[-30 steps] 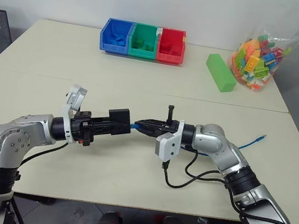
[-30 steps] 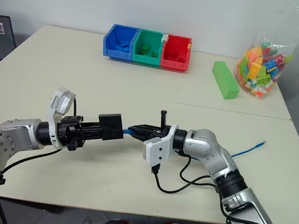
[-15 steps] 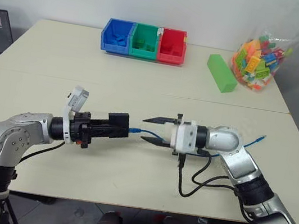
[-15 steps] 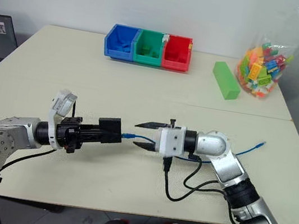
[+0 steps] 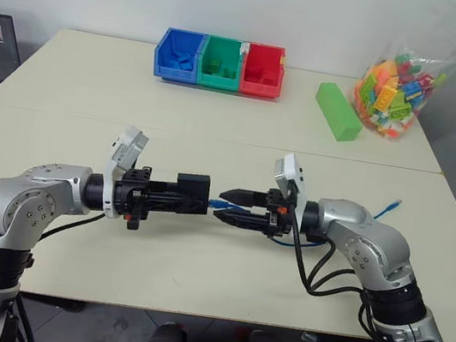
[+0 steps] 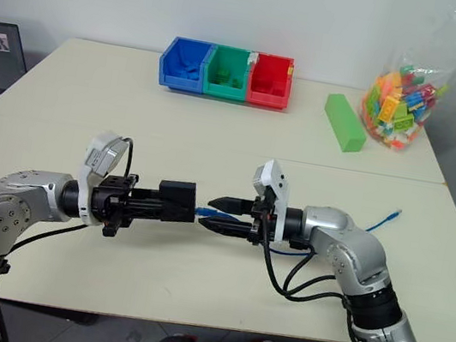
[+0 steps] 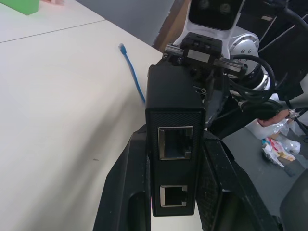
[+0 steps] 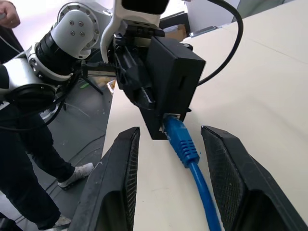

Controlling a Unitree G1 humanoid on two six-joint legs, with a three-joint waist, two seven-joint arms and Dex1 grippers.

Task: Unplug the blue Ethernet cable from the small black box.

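Blue Ethernet cable [image 8: 185, 144] plug points into small black box [image 8: 168, 82].

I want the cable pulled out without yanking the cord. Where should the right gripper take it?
On the blue plug where it enters the black box, coming straight along the cord. The open right gripper already straddles it.

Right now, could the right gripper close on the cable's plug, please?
Probably yes. The right gripper is open, its fingers either side of the blue cable just behind the plug seated in the black box, with nothing gripped between them.
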